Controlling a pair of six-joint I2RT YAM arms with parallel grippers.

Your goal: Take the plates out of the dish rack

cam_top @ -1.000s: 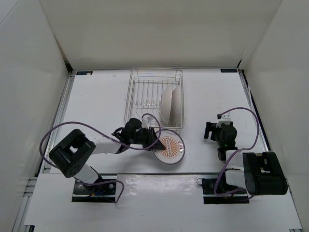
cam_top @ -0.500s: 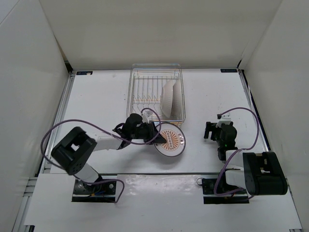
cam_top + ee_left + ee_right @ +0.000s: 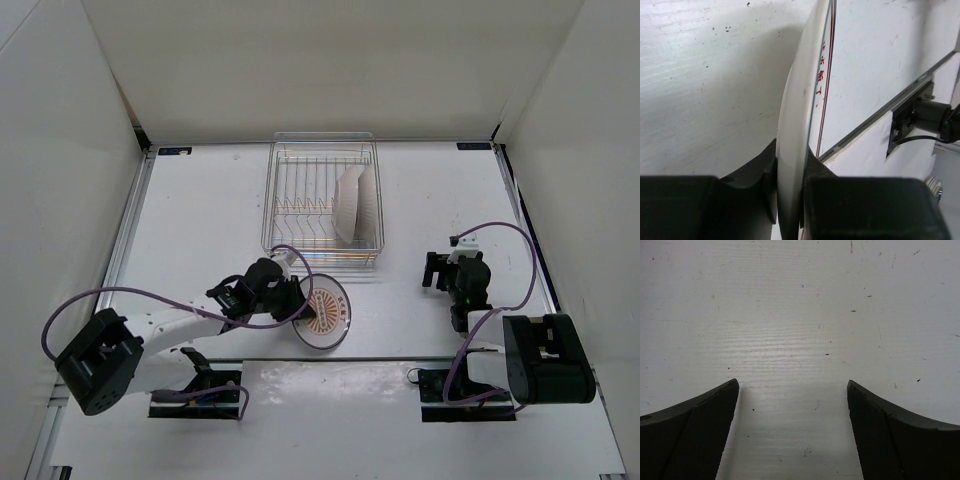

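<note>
The striped plate (image 3: 327, 318) is already out of the dish rack (image 3: 272, 205). The left hand (image 3: 303, 306) is clamped on its rim, and in the wrist view the fingers (image 3: 740, 200) press it from both sides, with the edge turned toward the camera. The plate is tilted with its striped face upward, low over the surface (image 3: 200, 220); I cannot tell if it touches. Two other plates (image 3: 355, 205) stand upright in the rack, beyond the left hand and a little to its right. So I judge the task about one third done: this plate must be laid down and released, then two more taken. The right hand (image 3: 437, 270) stays well to the right of the left hand, its fingers (image 3: 690, 440) apart with nothing between them. Compared with one second ago, the left hand and its plate have moved away from the front of the rack toward the near edge, and the left arm has swung outward. The rack sits slightly farther back than then. The right hand has not moved.
</note>
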